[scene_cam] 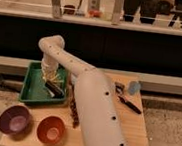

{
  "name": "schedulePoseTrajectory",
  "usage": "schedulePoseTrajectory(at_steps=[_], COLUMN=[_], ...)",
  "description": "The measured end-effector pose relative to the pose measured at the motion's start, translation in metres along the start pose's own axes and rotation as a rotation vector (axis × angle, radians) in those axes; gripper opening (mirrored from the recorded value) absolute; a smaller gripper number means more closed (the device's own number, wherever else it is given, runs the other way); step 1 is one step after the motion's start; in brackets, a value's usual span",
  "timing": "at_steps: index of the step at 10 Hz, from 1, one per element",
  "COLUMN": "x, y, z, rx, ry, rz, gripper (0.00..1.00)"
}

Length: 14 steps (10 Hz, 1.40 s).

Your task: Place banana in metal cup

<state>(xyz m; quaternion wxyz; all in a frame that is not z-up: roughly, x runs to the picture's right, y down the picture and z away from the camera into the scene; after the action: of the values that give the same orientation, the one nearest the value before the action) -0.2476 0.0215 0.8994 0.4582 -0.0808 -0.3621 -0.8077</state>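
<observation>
gripper (49,75) low in the green plastic tray (29,88), fingers nearly together, presumably to lift the pale yellow banana; hold unclear.

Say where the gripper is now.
In the camera view, the gripper is over the green tray on the table's left, behind the purple bowl and orange bowl.

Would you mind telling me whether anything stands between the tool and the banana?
Nothing visible does: the tool is down in the green tray, at a pale yellow piece, likely the banana.
</observation>
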Motion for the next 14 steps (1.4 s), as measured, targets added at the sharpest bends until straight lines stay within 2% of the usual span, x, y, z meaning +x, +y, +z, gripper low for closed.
schedulePoseTrajectory(at_steps=[2, 7, 14], x=[0.002, 0.006, 0.009], y=[0.001, 0.002, -0.006], z=[-0.006, -0.022, -0.021], rx=[-0.001, 0.005, 0.016], ry=[0.016, 0.058, 0.059], rz=[0.001, 0.004, -0.025], gripper=[0.14, 0.14, 0.14])
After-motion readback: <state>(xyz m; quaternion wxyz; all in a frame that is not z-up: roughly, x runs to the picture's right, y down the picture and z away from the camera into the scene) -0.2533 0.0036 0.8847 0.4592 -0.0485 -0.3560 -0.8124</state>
